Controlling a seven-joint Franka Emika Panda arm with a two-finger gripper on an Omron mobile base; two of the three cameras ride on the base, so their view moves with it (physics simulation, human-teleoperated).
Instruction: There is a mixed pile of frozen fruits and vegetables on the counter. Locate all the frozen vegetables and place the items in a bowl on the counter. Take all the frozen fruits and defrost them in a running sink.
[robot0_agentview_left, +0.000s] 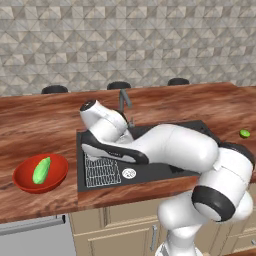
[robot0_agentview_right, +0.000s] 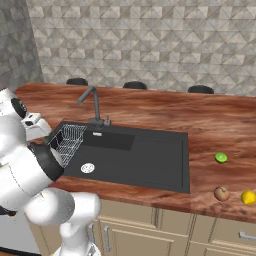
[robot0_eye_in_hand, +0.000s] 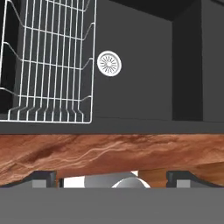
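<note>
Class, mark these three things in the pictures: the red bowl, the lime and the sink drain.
red bowl (robot0_agentview_left: 56, 162), left base view, on its right rim.
lime (robot0_agentview_right: 221, 157), right base view, on the middle of the fruit.
sink drain (robot0_eye_in_hand: 109, 64), hand view, on the centre of the round strainer.

The sink (robot0_agentview_right: 150, 160) is set in the countertop (robot0_agentview_right: 210, 120), a rack (robot0_agentview_left: 101, 171) at its left end. Left of it sits the bowl (robot0_agentview_left: 22, 177) holding a cucumber (robot0_agentview_left: 41, 170); right lie lime (robot0_agentview_right: 221, 157), apple (robot0_agentview_right: 221, 193) and lemon (robot0_agentview_right: 248, 197).
</note>
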